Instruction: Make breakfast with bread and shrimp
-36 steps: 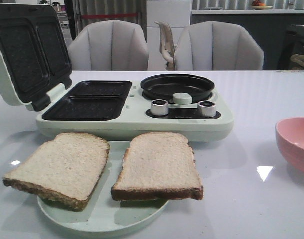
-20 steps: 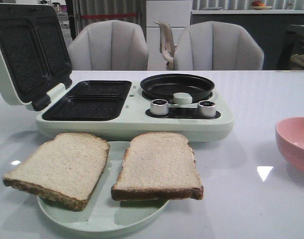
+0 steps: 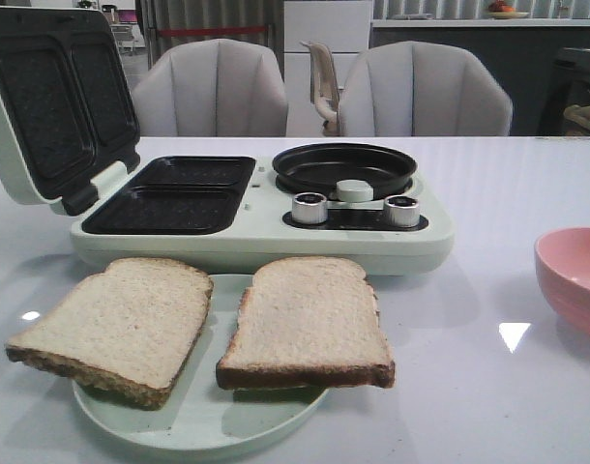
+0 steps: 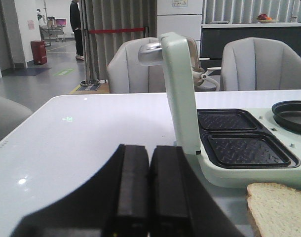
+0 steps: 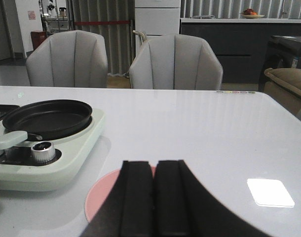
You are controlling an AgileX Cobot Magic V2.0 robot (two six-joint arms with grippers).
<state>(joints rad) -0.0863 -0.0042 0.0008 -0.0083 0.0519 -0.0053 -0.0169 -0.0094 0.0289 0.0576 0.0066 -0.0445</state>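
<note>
Front cam, my read left to right. Breakfast maker sits mid-left on the white counter. Its lid is up at the far left, dark waffle plates facing in. Below it is the two-cell sandwich tray, both cells bare. To the tray's right is the round black pan, with a pale green knob at its front rim and two silver dials either side of the knob.

Bread is in front of the maker on a pale green plate. Left slice overhangs the plate's left edge; right slice lies just beside it with a narrow gap between them, not touching. Both lie flat, crust toward the camera.

Pink bowl is at the far right edge of the counter, well apart from the plate and cut off by the frame. I can't see its contents from here. Shrimp is not visible in any view.

Left claw: fingers pressed together, nothing between them, well above the counter beside the raised lid. A corner of one slice shows at the frame edge.

Right claw: clenched too, empty, with the pink bowl's rim just past the fingertips and the pan off to the side.
</note>
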